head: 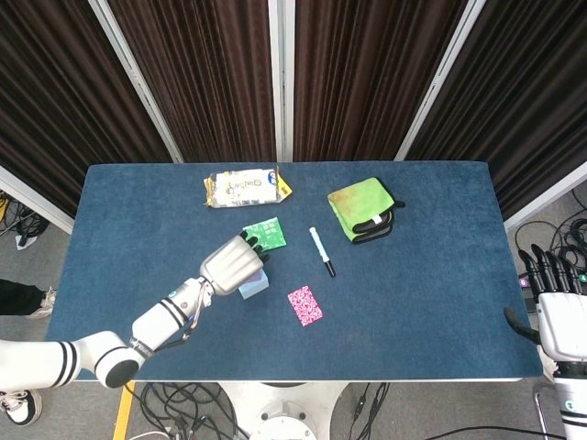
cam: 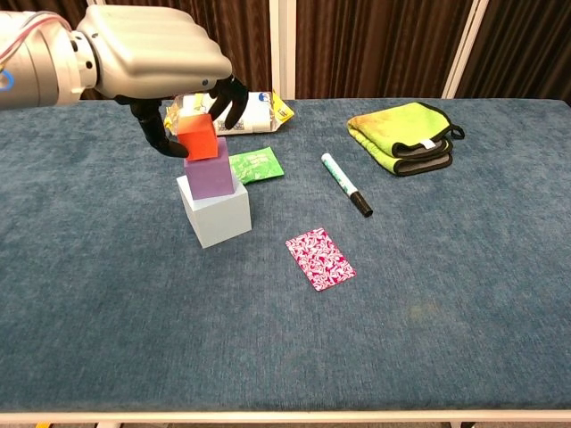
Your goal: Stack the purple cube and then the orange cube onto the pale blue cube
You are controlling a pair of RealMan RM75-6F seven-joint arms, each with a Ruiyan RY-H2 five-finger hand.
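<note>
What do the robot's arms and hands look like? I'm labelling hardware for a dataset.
The left arm is white with black bands; the left hand has a ribbed silver back and black fingers. The right hand is pale with black fingers.

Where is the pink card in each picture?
Head view: the pink card lies near the middle of the table, toward the front edge, just right of the left hand.
Chest view: the pink card lies in the middle, right of and nearer than the blue cube.
Shared landmark: the marker lies just beyond the card in both.
</note>
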